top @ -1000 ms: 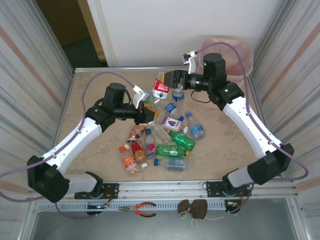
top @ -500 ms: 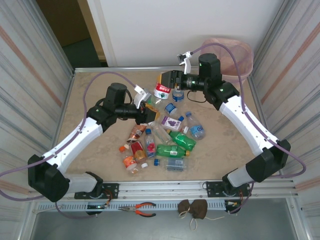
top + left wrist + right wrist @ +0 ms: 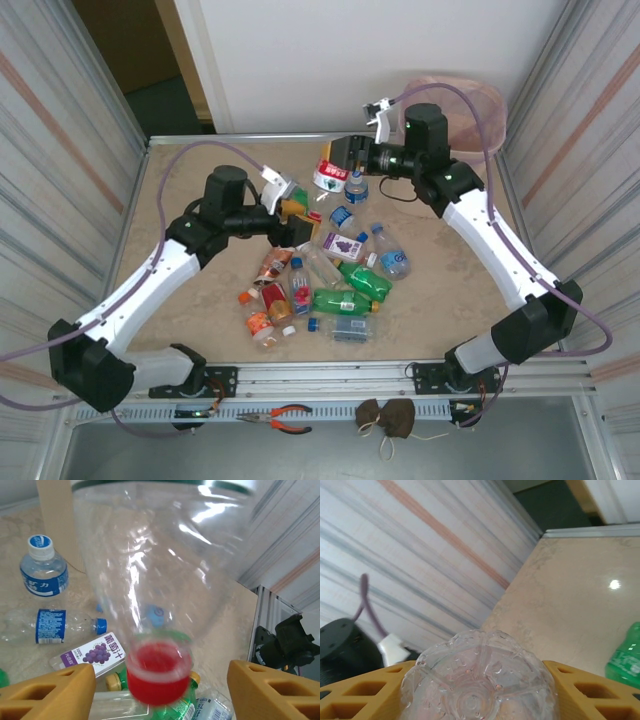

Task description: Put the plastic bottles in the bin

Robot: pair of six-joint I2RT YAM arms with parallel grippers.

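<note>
Left tool (image 3: 161, 682) released, fingers (image 3: 47, 692) clear of blurred red-cap bottle (image 3: 160, 580), centre frame. Right tool (image 3: 479, 682) grasping clear bottle (image 3: 479, 672), bottom centre.

The purple-labelled bottle (image 3: 95, 652) lying on the counter (image 3: 225, 615) carries the Chinese characters 葡萄汁 in dark print beside a picture of purple grapes; the finer print next to them cannot be read. The blue-labelled bottle (image 3: 44, 580) bears white Chinese characters, only partly legible, and a white swirl mark on its cap. The label of the clear bottle (image 3: 50, 626) holds unreadable small print. Near the counter's far edge, the red-and-white labelled bottle (image 3: 323, 178) shows white lettering too small to make out.
</note>
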